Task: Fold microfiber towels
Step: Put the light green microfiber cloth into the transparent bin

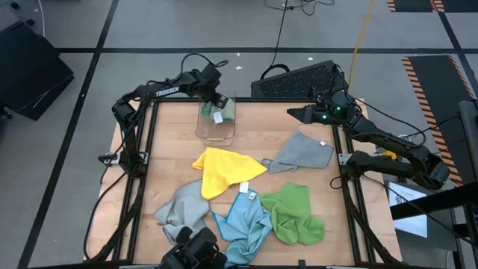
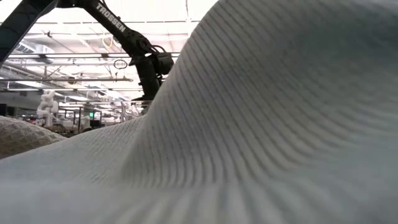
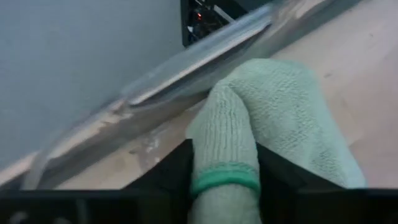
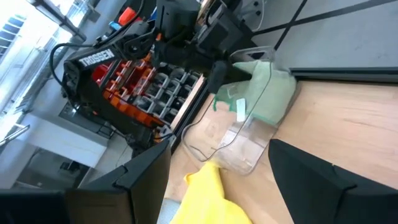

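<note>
The left gripper (image 1: pixel 219 101) is reached over the clear plastic bin (image 1: pixel 205 131) at the far edge of the wooden table (image 1: pixel 172 149), and a folded pale green towel (image 1: pixel 226 112) is seen inside that bin, against its far wall. In the left wrist view the same pale green towel (image 3: pixel 261 124) lies between the two dark fingers (image 3: pixel 165 174), which are set on either side of its folded edge (whether they press on it or stand just apart cannot be told).

The right gripper (image 1: pixel 293 113) is held above the table's far right corner, and its jaws are partly open with nothing between them. From its wrist the bin (image 4: pixel 249 134) and the towel in it (image 4: pixel 270 93) are seen, with the left arm reaching in.

Five towels are left loose on the table: a yellow towel (image 1: pixel 220 170) near the middle, a grey towel (image 1: pixel 302 153) to its right, a second grey towel (image 1: pixel 179 209) at the near left, a light blue towel (image 1: pixel 243 220) touching that one, and a bright green towel (image 1: pixel 295 213) beside the blue. All five are lying crumpled. The low view is almost filled by a grey cloth (image 2: pixel 249 124) just in front of the camera.
</note>
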`<state>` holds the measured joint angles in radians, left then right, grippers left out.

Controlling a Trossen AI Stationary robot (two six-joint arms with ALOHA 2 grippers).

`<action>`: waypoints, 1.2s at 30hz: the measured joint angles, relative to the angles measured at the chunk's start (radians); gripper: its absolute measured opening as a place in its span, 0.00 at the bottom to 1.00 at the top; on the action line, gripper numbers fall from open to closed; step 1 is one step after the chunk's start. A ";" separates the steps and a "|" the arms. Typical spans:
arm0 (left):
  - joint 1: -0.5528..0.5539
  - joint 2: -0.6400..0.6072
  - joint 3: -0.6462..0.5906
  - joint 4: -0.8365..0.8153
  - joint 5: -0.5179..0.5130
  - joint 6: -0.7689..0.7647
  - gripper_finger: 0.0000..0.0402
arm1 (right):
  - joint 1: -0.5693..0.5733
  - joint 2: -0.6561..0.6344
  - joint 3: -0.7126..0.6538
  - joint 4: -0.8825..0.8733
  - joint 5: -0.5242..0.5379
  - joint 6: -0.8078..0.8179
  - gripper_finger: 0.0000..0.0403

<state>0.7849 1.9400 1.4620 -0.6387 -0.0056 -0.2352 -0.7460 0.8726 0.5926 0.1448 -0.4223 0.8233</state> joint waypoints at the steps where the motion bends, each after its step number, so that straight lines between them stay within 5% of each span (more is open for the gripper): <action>1: 0.000 0.000 0.000 0.000 -0.007 0.010 0.41 | 0.000 0.000 0.000 0.000 -0.001 0.002 0.66; 8: 0.010 -0.024 0.000 -0.046 -0.017 0.040 0.60 | 0.000 0.000 0.000 0.000 -0.001 0.002 0.66; 15: 0.032 -0.136 0.000 -0.120 -0.029 0.114 0.60 | 0.000 0.000 0.000 0.000 -0.001 0.002 0.66; 22: 0.020 -0.233 0.002 -0.120 0.068 0.135 0.39 | 0.000 0.000 0.000 -0.010 -0.002 0.002 0.66; 29: -0.062 -0.161 0.001 -0.115 0.091 0.142 0.05 | 0.000 0.000 0.000 -0.024 -0.001 0.002 0.66; 36: -0.068 -0.046 0.002 -0.007 0.089 -0.196 0.02 | 0.000 0.000 0.000 -0.067 -0.001 0.021 0.66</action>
<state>0.7172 1.8940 1.4635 -0.6461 0.0833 -0.4309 -0.7463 0.8730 0.5926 0.0775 -0.4229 0.8445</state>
